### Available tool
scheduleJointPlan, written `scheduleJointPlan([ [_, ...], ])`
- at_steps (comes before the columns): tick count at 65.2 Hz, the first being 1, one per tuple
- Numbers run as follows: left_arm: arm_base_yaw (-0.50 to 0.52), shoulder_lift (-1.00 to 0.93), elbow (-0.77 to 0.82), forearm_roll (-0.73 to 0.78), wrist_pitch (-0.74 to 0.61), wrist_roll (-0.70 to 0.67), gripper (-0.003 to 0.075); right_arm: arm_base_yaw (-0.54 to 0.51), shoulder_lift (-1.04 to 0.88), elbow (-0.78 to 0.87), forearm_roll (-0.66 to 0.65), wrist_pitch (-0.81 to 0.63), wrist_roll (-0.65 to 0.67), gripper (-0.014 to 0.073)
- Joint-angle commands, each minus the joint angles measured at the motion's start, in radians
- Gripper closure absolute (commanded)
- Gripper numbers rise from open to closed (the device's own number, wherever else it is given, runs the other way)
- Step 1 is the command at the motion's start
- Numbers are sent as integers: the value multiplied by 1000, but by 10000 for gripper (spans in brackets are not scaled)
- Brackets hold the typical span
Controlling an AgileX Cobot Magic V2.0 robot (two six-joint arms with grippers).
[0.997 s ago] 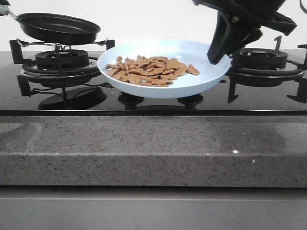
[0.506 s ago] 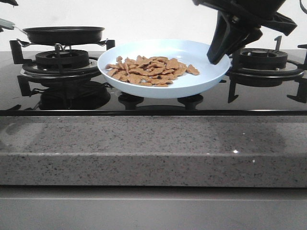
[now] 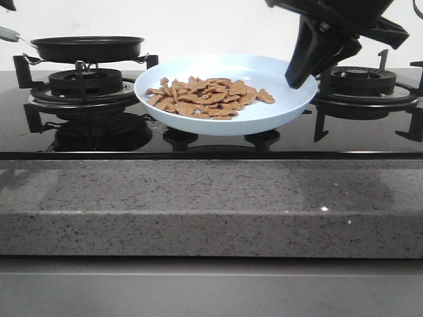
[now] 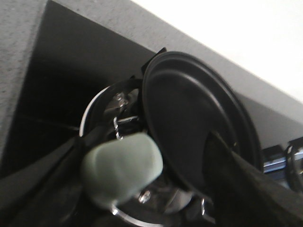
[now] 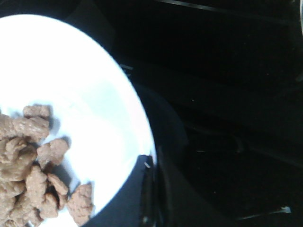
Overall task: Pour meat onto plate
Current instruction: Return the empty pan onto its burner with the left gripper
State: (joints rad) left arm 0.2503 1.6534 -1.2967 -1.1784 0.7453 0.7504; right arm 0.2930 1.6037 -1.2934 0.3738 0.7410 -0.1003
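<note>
The pale-blue plate [image 3: 198,122] hovers tilted over the middle of the stove, with the heap of orange-brown meat [image 3: 208,97] lying on it. My right gripper [image 3: 299,78] is shut on the plate's right rim, one finger above the rim [image 5: 151,165] and one beneath; plate [image 5: 85,85] and meat [image 5: 28,161] show there too. The black frying pan [image 3: 87,47] sits level on the left burner. Its pale-green handle [image 4: 120,168] lies between the spread fingers of my left gripper [image 4: 142,158], with a gap to one finger. The pan [image 4: 189,118] looks empty.
The left burner grate [image 3: 86,82] carries the pan. The right burner grate [image 3: 363,82] stands just behind and right of my right gripper. A speckled granite counter edge [image 3: 211,205] runs across the front, and a white wall lies behind the stove.
The pan went from tilted above the left burner to level on its grate. The visible tip of my left gripper shifted slightly left. Plate and right gripper stayed put.
</note>
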Motion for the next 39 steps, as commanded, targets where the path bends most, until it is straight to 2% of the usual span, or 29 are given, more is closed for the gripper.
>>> scheduleJointPlan([
  [1, 4, -91, -33, 105, -9, -84, 216, -3, -42, -27, 19, -34, -14, 662],
  [19, 2, -249, -33, 522, -2, -302, 216, -3, -42, -27, 19, -34, -14, 662],
  [29, -1, -378, -21, 623, 34, -328, 216, -3, -42, -27, 19, -34, -14, 662],
  [39, -77, -510, 53, 694, 13, -338, 216, -3, -42, -27, 19, -34, -14, 662],
])
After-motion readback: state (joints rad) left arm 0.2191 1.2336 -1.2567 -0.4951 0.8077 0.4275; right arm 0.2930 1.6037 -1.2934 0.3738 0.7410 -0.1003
